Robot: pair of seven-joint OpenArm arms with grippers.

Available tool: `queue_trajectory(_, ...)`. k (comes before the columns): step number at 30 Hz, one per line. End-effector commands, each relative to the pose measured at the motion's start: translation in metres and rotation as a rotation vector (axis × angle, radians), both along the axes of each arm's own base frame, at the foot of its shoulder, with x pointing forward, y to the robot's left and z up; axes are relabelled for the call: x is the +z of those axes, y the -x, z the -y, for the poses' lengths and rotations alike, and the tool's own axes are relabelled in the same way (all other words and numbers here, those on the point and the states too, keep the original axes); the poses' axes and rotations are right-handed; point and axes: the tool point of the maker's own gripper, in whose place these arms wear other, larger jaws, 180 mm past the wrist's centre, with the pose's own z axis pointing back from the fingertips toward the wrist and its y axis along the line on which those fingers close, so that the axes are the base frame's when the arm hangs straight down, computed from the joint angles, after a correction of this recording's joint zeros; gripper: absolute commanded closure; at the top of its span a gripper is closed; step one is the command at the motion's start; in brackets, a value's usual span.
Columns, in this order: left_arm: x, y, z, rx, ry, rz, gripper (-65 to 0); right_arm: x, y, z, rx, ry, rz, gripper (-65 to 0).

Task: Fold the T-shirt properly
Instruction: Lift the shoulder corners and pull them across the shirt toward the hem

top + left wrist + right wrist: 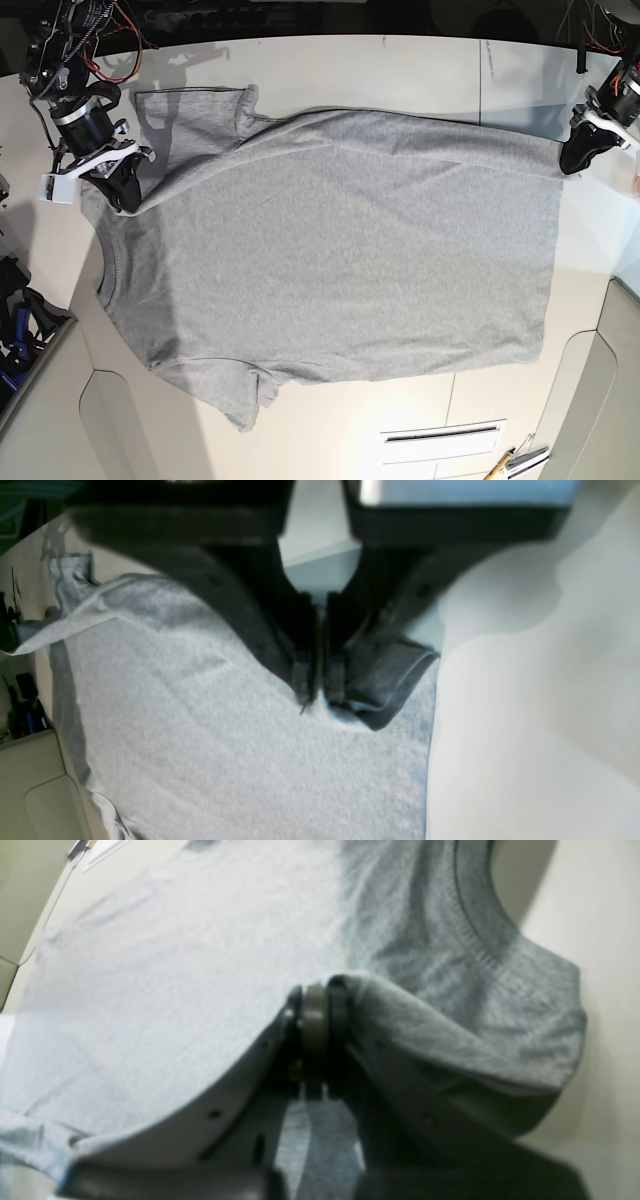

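Observation:
The heather-grey T-shirt (340,250) lies partly on the table, its far side held up between my grippers, plain side up, with the collar (103,270) at the left and the hem at the right. My right gripper (125,200) is at the far shoulder beside the collar. In the right wrist view it (315,995) is shut on a pinch of cloth that drapes over one finger, close to the ribbed neck (480,940). My left gripper (570,160) is at the far hem corner. In the left wrist view it (317,695) is shut on the fabric, with a folded bit of hem (390,685) beside it.
The cream table (330,70) shows all around the shirt. Dark and blue tools (15,320) lie at the left edge. A pen and small tools (515,462) sit at the bottom right, beside a slot (440,435). Red cables (110,50) hang behind the right arm.

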Motion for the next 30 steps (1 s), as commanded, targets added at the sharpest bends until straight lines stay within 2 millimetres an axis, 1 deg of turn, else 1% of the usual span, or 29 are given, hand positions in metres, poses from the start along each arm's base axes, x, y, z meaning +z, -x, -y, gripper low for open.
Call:
queue_trajectory(1,0.014,-0.006,-0.005,-0.001,-0.014,0.045,0.0,0.015,-0.008,0.003,0.0,0.0,0.057,0.0)
queue_trajectory(6,0.015,-0.007,-0.006,0.002,-0.015,0.052,0.0,0.019,-0.011,0.001,0.0,-0.023,0.075,0.0)
queue_trajectory(9,0.017,-0.01,-0.008,0.007,-0.025,0.063,0.0,0.027,-0.019,0.001,0.001,-0.022,0.1,0.0)
queue_trajectory(13,0.014,-0.009,-0.01,0.008,-0.045,0.053,0.0,0.035,-0.029,0.001,0.002,-0.021,0.129,0.0)
queue_trajectory(19,0.017,-0.012,-0.016,0.03,-0.082,0.074,0.0,0.043,-0.039,0.002,0.003,-0.003,0.154,0.0)
queue_trajectory(30,0.024,-0.027,-0.02,0.035,-0.122,0.105,0.0,0.059,-0.056,0.001,0.006,0.008,0.204,0.0)
